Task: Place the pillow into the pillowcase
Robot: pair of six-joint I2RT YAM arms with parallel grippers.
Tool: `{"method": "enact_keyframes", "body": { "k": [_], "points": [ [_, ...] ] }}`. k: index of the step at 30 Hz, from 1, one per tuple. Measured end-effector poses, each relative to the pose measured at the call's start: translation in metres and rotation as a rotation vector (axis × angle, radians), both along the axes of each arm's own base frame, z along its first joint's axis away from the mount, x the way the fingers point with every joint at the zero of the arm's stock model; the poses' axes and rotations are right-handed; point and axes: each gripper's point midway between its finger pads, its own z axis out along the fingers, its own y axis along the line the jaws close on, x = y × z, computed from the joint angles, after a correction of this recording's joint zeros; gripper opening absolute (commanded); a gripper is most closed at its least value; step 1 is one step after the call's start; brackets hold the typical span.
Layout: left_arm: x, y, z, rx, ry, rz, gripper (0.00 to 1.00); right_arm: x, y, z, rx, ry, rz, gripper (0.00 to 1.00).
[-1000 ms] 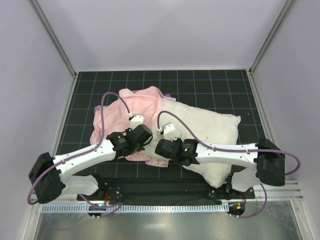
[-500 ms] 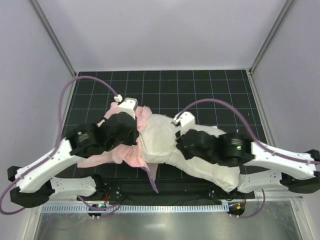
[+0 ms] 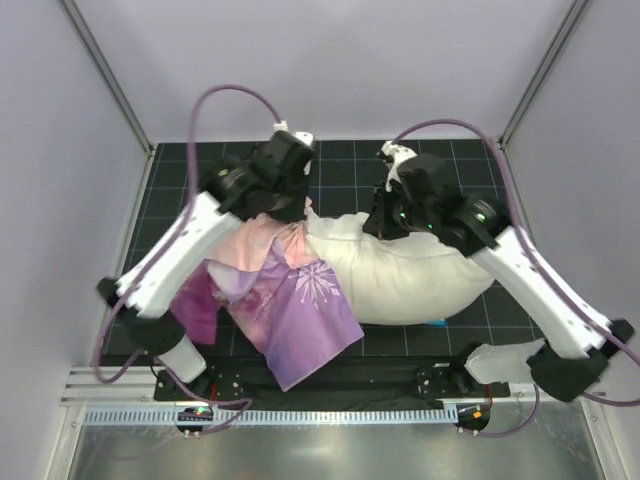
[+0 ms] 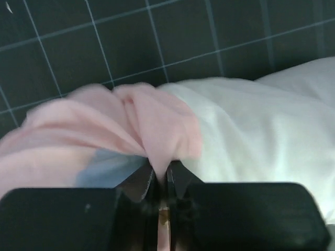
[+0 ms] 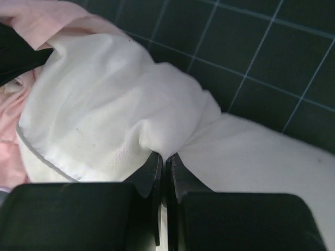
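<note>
Top external view showed the soft, light pillow [image 3: 410,275] mid-frame, the limp pillowcase [image 3: 300,310] draped at its left end, left tool [image 4: 162,175] clamped shut on pillowcase fabric, right tool [image 5: 163,159] shut on a bunched pillow edge, likely sound holds.

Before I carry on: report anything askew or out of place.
The pillowcase is bunched at the left end of the pillow, not around it, and a purple flap trails toward the near edge of the mat. The left hand pinches its pink fabric; the right hand pinches the pillow. Nothing looks torn.
</note>
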Motion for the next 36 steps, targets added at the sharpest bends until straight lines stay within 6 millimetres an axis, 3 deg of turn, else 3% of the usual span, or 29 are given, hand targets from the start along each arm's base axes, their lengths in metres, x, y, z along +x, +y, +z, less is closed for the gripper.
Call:
{"method": "enact_keyframes", "body": {
  "k": [2, 4, 5, 7, 8, 10, 12, 15, 18, 21, 22, 26, 29, 33, 36],
  "points": [
    [0.027, -0.011, -0.046, 0.083, 0.090, 0.009, 0.25, 0.029, -0.002, -0.048, -0.031, 0.123, -0.032, 0.04],
    [0.058, -0.019, -0.091, 0.160, 0.148, 0.028, 0.32, 0.058, -0.003, -0.092, -0.035, 0.238, -0.065, 0.04],
    [0.072, -0.023, -0.105, 0.189, 0.162, 0.035, 0.43, 0.074, -0.006, -0.105, -0.024, 0.268, -0.086, 0.04],
    [0.101, -0.037, -0.112, 0.198, 0.132, 0.033, 0.55, 0.098, -0.011, -0.117, 0.001, 0.283, -0.119, 0.04],
    [0.113, -0.044, -0.106, 0.186, 0.101, 0.029, 0.74, 0.110, -0.017, -0.117, 0.016, 0.280, -0.141, 0.04],
    [0.132, -0.052, -0.079, 0.137, 0.020, 0.024, 0.88, 0.131, -0.025, -0.109, 0.052, 0.260, -0.169, 0.04],
    [0.139, -0.053, -0.050, 0.087, -0.048, 0.027, 1.00, 0.152, -0.029, -0.098, 0.085, 0.228, -0.182, 0.04],
    [0.137, -0.040, 0.002, 0.018, -0.160, 0.031, 1.00, 0.170, -0.030, -0.096, 0.104, 0.208, -0.191, 0.04],
    [0.122, -0.019, 0.046, -0.039, -0.244, 0.033, 1.00, 0.182, -0.036, -0.111, 0.102, 0.228, -0.211, 0.04],
    [0.097, -0.003, 0.073, -0.092, -0.290, 0.015, 1.00, 0.195, -0.043, -0.122, 0.109, 0.239, -0.233, 0.04],
    [0.087, 0.001, 0.073, -0.095, -0.293, 0.003, 1.00, 0.199, -0.046, -0.125, 0.112, 0.242, -0.241, 0.05],
    [0.041, 0.000, 0.033, -0.026, -0.206, -0.078, 1.00, 0.211, -0.055, -0.136, 0.124, 0.252, -0.268, 0.04],
    [0.023, -0.011, -0.022, 0.078, -0.101, -0.132, 1.00, 0.216, -0.057, -0.141, 0.132, 0.260, -0.275, 0.05],
    [-0.005, -0.020, -0.111, 0.232, 0.070, -0.194, 1.00, 0.220, -0.054, -0.144, 0.151, 0.267, -0.273, 0.05],
    [-0.020, -0.023, -0.141, 0.285, 0.126, -0.213, 1.00, 0.222, -0.052, -0.144, 0.166, 0.265, -0.267, 0.06]
  ]
}}
